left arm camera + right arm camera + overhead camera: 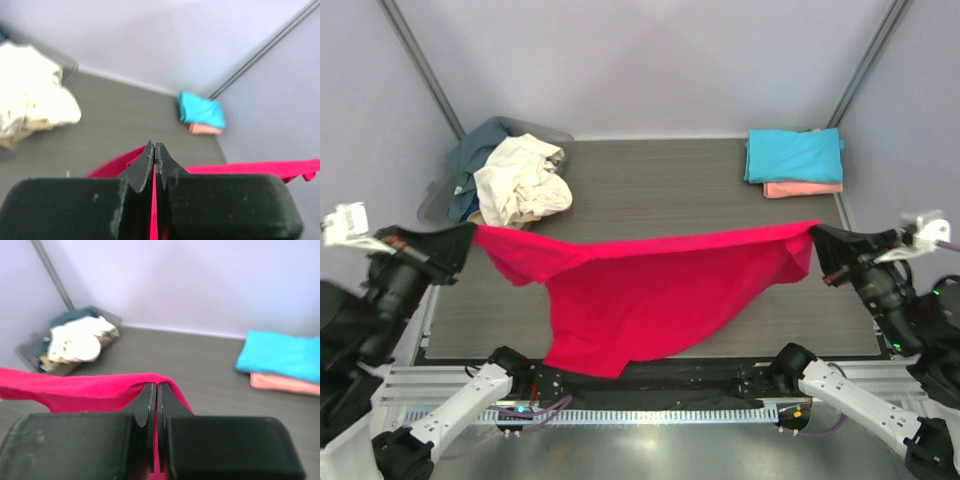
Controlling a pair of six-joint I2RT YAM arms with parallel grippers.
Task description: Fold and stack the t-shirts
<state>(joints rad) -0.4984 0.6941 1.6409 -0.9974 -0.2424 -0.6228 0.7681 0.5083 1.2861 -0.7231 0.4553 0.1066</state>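
The bright crimson red cloth t-shirt [640, 290] is held stretched in the air above the near half of the dark grey table [660, 180], one end clamped tight in the left gripper [470, 236] at the table's left edge and the other in the right gripper [813, 242] at its right edge. For a clean fold, the span is best kept taut and level while lowered flat onto the table's middle, clear of the folded turquoise t-shirt [793, 155] and salmon pink t-shirt [803, 189] at its far right corner and the crumpled cream t-shirt [520, 180] in the grey plastic tub [556, 133] at its far left corner.
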